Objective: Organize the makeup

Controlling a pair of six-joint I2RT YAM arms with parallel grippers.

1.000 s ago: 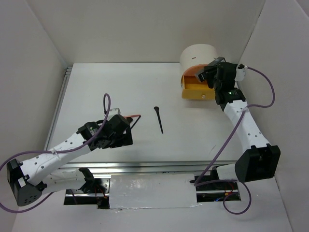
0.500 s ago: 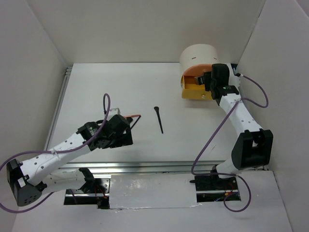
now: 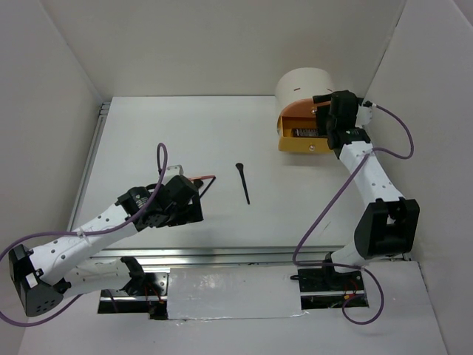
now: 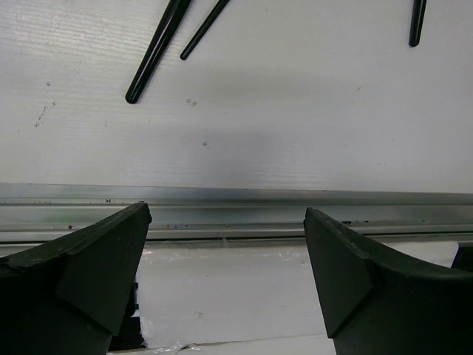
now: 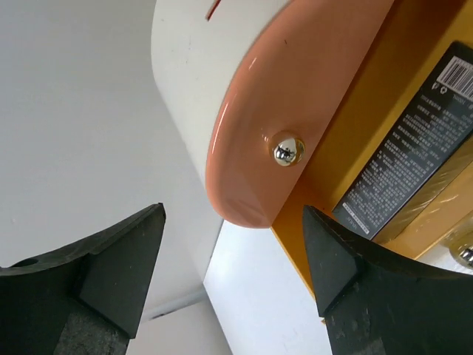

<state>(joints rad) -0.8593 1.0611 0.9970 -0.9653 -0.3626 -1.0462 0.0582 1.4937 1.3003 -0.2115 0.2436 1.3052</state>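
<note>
A thin black brush (image 3: 243,183) lies mid-table. A coral-pink stick (image 3: 205,178) and thin black sticks (image 3: 204,188) lie by my left gripper (image 3: 189,201), which hovers low over the table, open and empty. In the left wrist view the gripper (image 4: 225,214) shows with black sticks (image 4: 155,48) beyond it. A dark grey rectangular tube (image 3: 306,133) lies in the open yellow drawer (image 3: 299,145) of the cream box. My right gripper (image 3: 324,118) is open and empty at the box's right side. In the right wrist view the gripper (image 5: 233,211) faces the box's orange front above the drawer, with the tube (image 5: 414,163) beside it.
The cream round-topped box (image 3: 301,83) stands at the back right near the right wall. A metal rail (image 3: 222,253) runs along the table's near edge and shows in the left wrist view (image 4: 236,196). White walls enclose the table on three sides.
My right gripper has drawn back from over the yellow drawer to the box's right side, leaving the dark tube it held lying inside. The left arm has not moved.
</note>
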